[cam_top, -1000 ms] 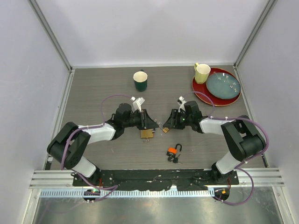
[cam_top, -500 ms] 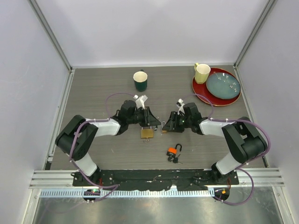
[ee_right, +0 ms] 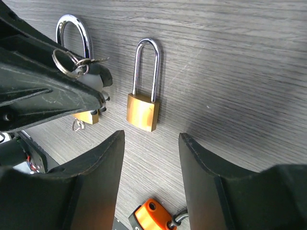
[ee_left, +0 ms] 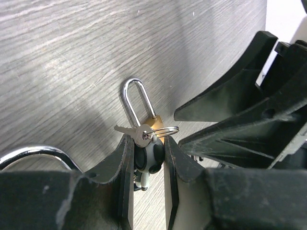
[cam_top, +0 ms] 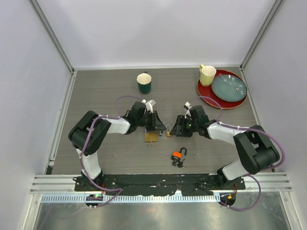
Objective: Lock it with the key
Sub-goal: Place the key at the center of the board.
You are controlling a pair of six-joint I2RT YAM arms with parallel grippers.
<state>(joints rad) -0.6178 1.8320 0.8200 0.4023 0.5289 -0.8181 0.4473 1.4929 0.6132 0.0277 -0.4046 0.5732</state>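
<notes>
Brass-bodied, the padlock (ee_right: 143, 112) lies flat on the table (ee_right: 240, 72) just ahead of the right gripper (ee_right: 151, 138), whose fingers stand spread as if to steady it, while the left gripper (ee_left: 147, 146) pinches the grey-and-black piece ringed to the key (ee_left: 136, 133), seemingly keeping the blade free for the keyhole.

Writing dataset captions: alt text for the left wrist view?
The left gripper clamps a grey-and-black piece ringed to a key in front of a long-shackled brass padlock lying on the grey wood-grain table. The open right gripper sits at right.
</notes>
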